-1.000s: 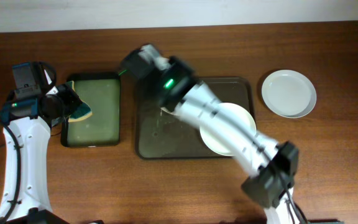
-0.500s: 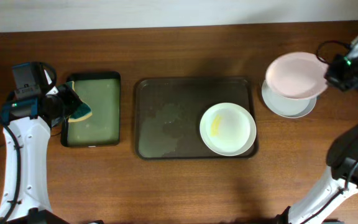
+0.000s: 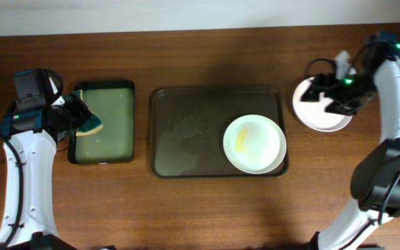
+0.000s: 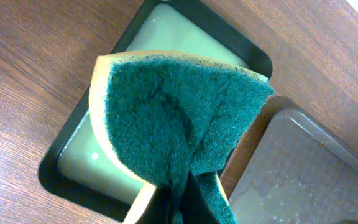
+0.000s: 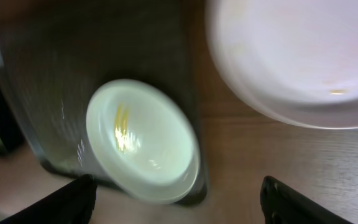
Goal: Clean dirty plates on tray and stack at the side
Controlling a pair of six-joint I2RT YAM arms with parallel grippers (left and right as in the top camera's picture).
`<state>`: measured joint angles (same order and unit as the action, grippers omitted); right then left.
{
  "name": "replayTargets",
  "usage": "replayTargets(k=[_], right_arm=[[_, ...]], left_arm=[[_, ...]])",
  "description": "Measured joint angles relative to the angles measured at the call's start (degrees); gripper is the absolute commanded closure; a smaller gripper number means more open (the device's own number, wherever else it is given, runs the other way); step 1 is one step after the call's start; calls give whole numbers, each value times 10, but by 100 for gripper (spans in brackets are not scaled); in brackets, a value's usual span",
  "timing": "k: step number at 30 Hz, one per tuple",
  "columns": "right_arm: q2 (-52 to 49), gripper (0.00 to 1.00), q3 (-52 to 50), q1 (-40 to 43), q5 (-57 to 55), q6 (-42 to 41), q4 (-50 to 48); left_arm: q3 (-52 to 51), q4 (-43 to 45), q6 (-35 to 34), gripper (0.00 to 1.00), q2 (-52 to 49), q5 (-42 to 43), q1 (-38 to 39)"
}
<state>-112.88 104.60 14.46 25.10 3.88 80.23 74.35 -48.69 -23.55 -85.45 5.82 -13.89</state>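
The dark brown tray (image 3: pixel 186 132) lies mid-table, its wet surface also in the left wrist view (image 4: pixel 303 174). On its right end rests one white plate (image 3: pixel 254 144) with a yellow smear (image 5: pixel 122 121). To the right of the tray, white plates sit stacked (image 3: pixel 319 117) on the wood, blurred in the right wrist view (image 5: pixel 297 56). My right gripper (image 3: pixel 323 97) hovers over that stack, open, with nothing between its fingers (image 5: pixel 73 202). My left gripper (image 3: pixel 75 119) is shut on a green and yellow sponge (image 4: pixel 173 106), held above the small black tray (image 3: pixel 106 139).
The small black tray (image 4: pixel 166 25) with a greenish inside lies left of the brown tray, a narrow strip of wood between them. The table's far edge meets a white wall. Bare wood runs along the front.
My right arm carried a plate from the tray's left part to the plate at the right side, set it on top and opened. The left arm and sponge have not moved.
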Motion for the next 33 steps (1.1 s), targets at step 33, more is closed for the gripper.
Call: replayTargets(k=[33], right_arm=[[-9,43,-305,-217,-184,-132,-194]], left_arm=[[0,-2,0,100,0,0,0]])
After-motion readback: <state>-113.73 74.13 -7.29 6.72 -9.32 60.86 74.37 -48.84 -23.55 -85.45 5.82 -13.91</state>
